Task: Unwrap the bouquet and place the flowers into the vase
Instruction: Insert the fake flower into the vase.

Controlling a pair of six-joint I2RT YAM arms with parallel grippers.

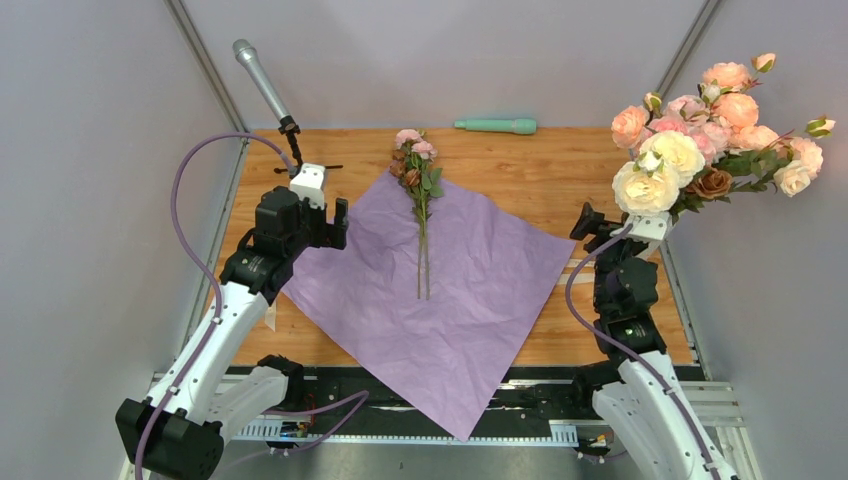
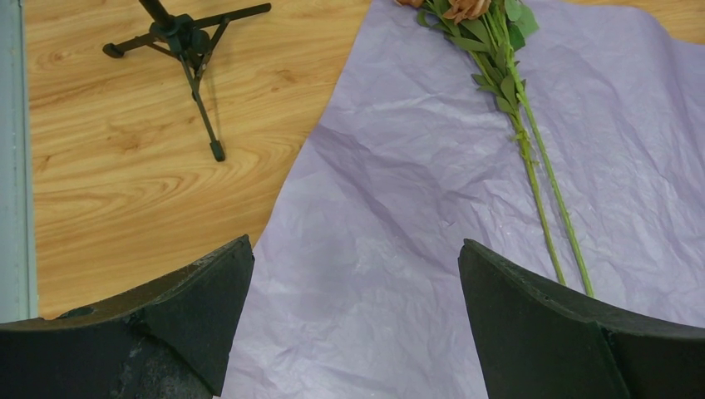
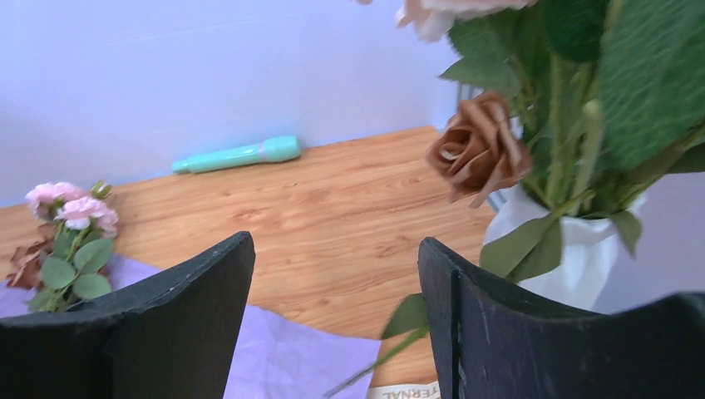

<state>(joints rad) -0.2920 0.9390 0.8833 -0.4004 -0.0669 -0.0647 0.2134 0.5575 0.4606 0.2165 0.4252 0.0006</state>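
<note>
The lilac paper [image 1: 440, 290] lies spread flat on the wooden table. On it rest a few flowers [image 1: 417, 165], small pink and brown roses on thin green stems [image 2: 532, 166]. My left gripper [image 2: 356, 274] hangs open above the paper's left part [image 2: 399, 208], left of the stems, holding nothing. The white ribbed vase [image 3: 582, 258] stands at the right edge and holds a full bunch of roses [image 1: 700, 140]. My right gripper [image 3: 337, 266] is open just left of the vase. A leafy stem [image 3: 407, 320] passes beneath its right finger, not pinched.
A mint-green cylinder [image 1: 495, 126] lies at the back edge of the table. A microphone on a small black tripod [image 2: 187, 41] stands at the back left corner. The paper's near corner hangs over the table's front edge [image 1: 455, 420].
</note>
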